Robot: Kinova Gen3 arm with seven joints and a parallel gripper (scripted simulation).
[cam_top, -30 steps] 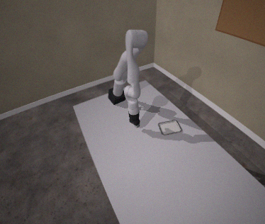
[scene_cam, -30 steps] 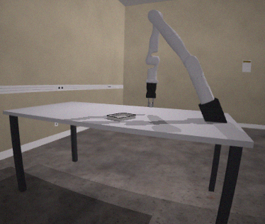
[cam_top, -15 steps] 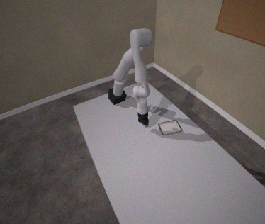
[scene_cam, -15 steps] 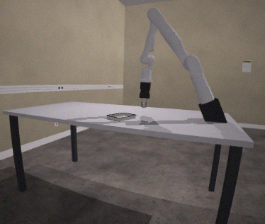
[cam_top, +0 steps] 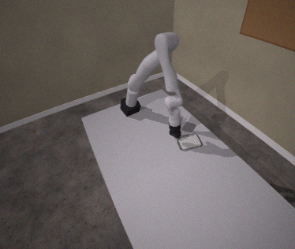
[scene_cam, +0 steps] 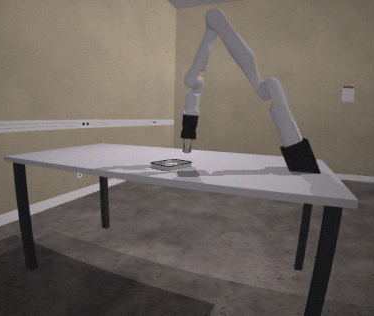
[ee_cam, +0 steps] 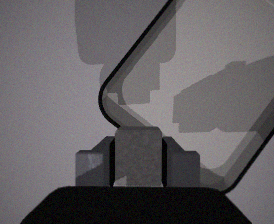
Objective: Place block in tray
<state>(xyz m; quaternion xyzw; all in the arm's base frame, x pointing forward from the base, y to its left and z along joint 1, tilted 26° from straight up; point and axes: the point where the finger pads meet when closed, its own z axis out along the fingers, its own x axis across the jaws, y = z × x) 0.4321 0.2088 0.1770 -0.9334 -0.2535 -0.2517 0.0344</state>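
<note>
In the wrist view my gripper (ee_cam: 138, 153) is shut on a grey block (ee_cam: 138, 156) held between the two fingers. The white tray (ee_cam: 203, 90), shallow with a dark rim, lies below and ahead to the right; its near rounded corner sits just beyond the block. In the top view the gripper (cam_top: 175, 133) hangs above the table just beside the tray's (cam_top: 189, 142) far-left edge. In the exterior view the gripper (scene_cam: 188, 145) is a little above the table, behind and to the right of the tray (scene_cam: 171, 163). The block is too small to make out in the top and exterior views.
The tray lies on a long white table (cam_top: 179, 181) with dark legs (scene_cam: 24, 220). The arm's black base (cam_top: 130, 107) is mounted at the table's far end. Walls stand close behind the base and along the right side.
</note>
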